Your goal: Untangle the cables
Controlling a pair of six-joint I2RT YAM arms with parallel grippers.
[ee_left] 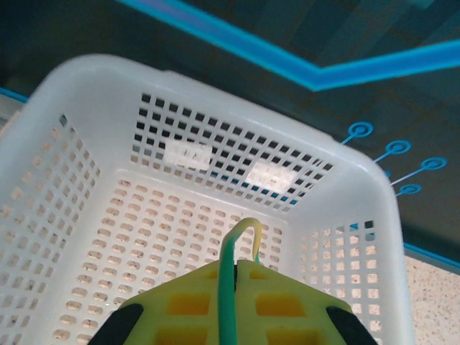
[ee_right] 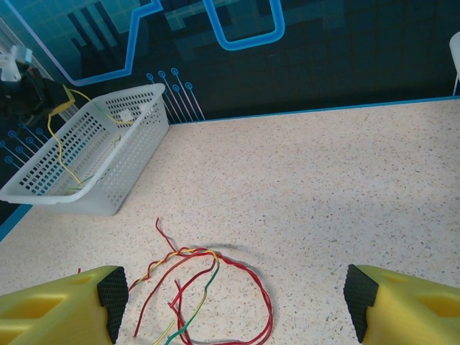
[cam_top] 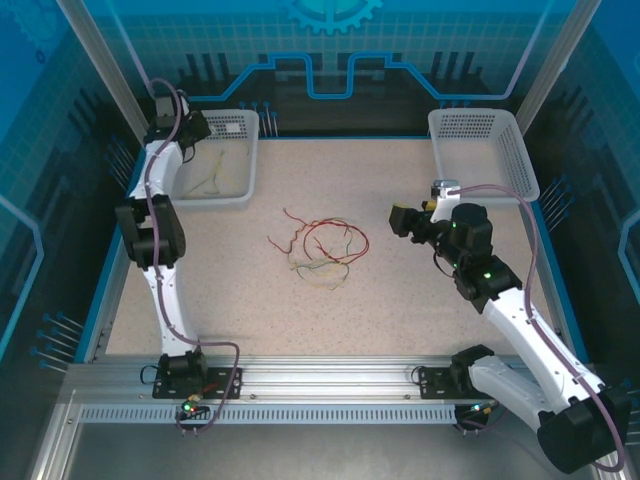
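Note:
A tangle of red and pale yellow-green cables lies mid-table; in the right wrist view the same cables sit just ahead of and between my fingers. My right gripper hovers to the right of the tangle, open and holding nothing. My left gripper is above the left white basket, shut on a yellow-green cable that loops over its closed yellow fingertips. From the right wrist view this cable hangs from the left gripper down into the basket.
Pale cable lies on the left basket's floor. A second white basket stands at the back right corner. Blue rails edge the table, with dark, blue-patterned walls behind. The speckled tabletop around the tangle is bare.

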